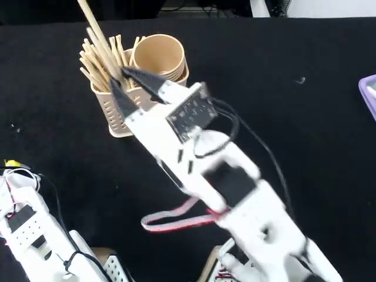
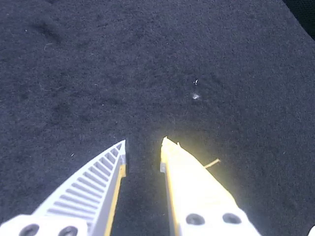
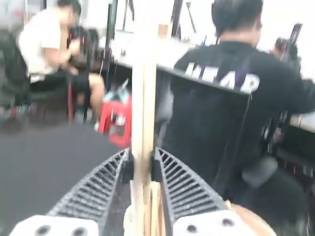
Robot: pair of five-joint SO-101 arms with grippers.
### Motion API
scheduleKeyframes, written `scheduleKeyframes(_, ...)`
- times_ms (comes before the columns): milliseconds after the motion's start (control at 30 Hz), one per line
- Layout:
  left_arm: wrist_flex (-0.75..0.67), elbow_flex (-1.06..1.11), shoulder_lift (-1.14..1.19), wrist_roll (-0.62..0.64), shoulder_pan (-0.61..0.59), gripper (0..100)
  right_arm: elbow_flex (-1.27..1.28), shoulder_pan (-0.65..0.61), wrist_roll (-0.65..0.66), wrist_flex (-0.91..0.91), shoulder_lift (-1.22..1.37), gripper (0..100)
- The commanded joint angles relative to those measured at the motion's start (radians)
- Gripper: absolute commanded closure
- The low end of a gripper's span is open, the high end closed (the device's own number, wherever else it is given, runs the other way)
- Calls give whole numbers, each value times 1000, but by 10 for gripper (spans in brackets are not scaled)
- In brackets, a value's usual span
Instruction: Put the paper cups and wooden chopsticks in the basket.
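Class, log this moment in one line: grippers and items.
right gripper: shut on pale wooden chopsticks over beige slotted basket | left gripper: open, over black cloth table | stacked tan paper cups: in basket

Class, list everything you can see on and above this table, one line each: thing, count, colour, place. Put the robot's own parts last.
basket: one, beige, upper left of the high view.
paper cups: nested stack, count unclear, tan, in the basket.
chopsticks: a bundle, pale wood, standing in the basket beside the cups.
held chopsticks: two, pale wood, sticking up above the basket.
purple object: one, at the table's right edge, cut off.
table: one, black cloth.
right gripper: black fingers, shut on the held chopsticks.
left gripper: one white finger, one yellow, open over bare cloth.
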Motion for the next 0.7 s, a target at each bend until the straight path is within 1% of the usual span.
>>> scheduleKeyframes(0, -18, -12, -17, -11, 8, 873, -7, -8, -9, -344, 134, 987)
scheduleKeyframes(167, -18, -12, -17, -11, 8, 873, -8, -5, -2, -641, 315, 987)
scheduleKeyframes(267, -18, -13, -17, -11, 8, 873, -8, 23, -2, -744, 397, 987)
scheduleKeyframes(467, -18, -13, -17, -11, 8, 873, 2, 91, -8, -767, 538, 987)
scheduleKeyframes(633, -18, -13, -17, -11, 8, 873, 53, 89, -9, -761, 581, 986)
scheduleKeyframes(667, -18, -13, -17, -11, 8, 873, 56, 86, -9, -738, 582, 985)
